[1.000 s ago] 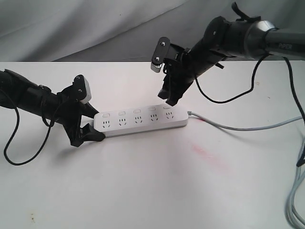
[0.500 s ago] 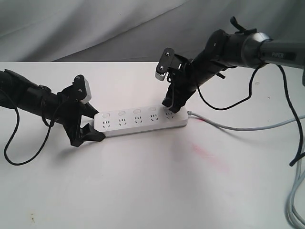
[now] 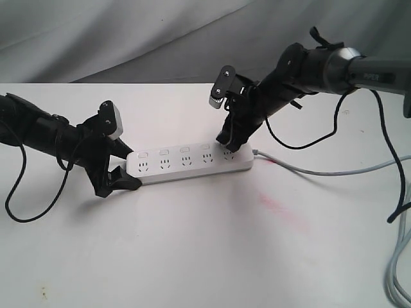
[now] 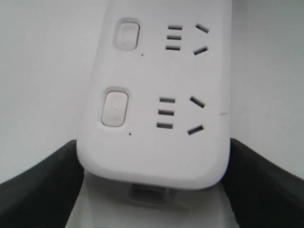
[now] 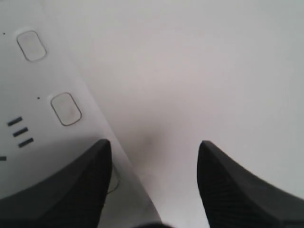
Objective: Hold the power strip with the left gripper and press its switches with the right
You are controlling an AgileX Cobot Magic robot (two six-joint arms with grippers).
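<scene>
exterior view: a second ago the right gripper [image 3: 229, 141] hung above the power strip [image 3: 189, 162]. now it has come down onto the last of the switches [image 3: 184, 149], at the end where the grey cord [image 3: 321, 172] leaves. i judge that the pressing is beginning. the strip lies flat on the table [image 3: 192, 244], not moved.

left wrist view: the left gripper [image 4: 152, 190] is clamped on the strip's other end, and both fingers [image 4: 38, 185] touch its sides.

right wrist view: the jaws stand apart and hold nothing. one finger [image 5: 61, 185] partly covers a switch; the other is beside the strip.
</scene>
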